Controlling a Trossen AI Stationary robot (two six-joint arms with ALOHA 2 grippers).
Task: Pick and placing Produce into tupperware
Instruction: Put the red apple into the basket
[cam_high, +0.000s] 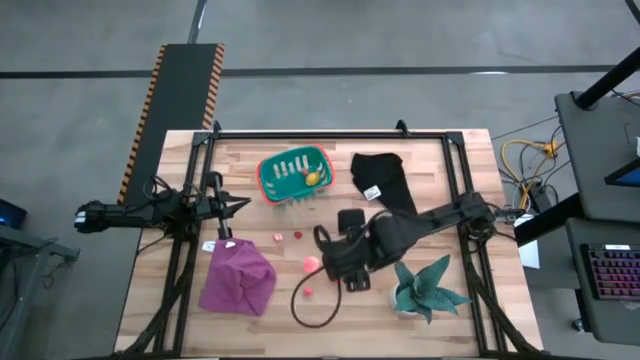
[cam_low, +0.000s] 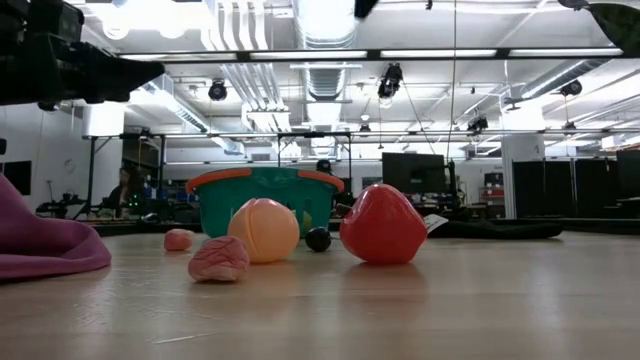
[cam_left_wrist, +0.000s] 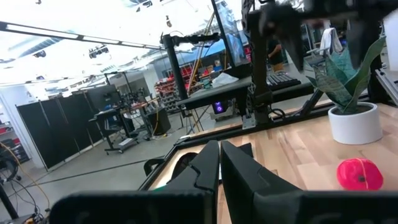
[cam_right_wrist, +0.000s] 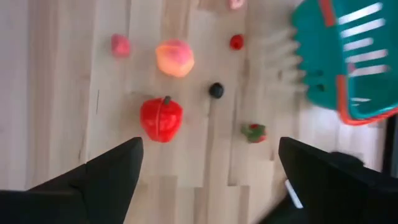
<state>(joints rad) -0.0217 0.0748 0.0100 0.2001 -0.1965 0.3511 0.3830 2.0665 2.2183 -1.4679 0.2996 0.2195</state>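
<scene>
On the wooden table (cam_high: 440, 315), the right gripper (cam_right_wrist: 208, 165) hangs with its fingers spread wide apart and empty above loose produce. Its wrist view shows seven pieces on the boards: one red apple-like fruit (cam_right_wrist: 161, 118), one orange peach (cam_right_wrist: 175, 58), one dark berry (cam_right_wrist: 216, 91), one small red ball (cam_right_wrist: 236, 42), two pink pieces (cam_right_wrist: 120, 45) and one red-and-green piece (cam_right_wrist: 254, 132). One teal tupperware (cam_high: 270, 182) sits toward the table's far edge, holding one yellow piece (cam_high: 313, 178). The left gripper (cam_left_wrist: 219, 163), fingers pressed together, waits at the left edge.
</scene>
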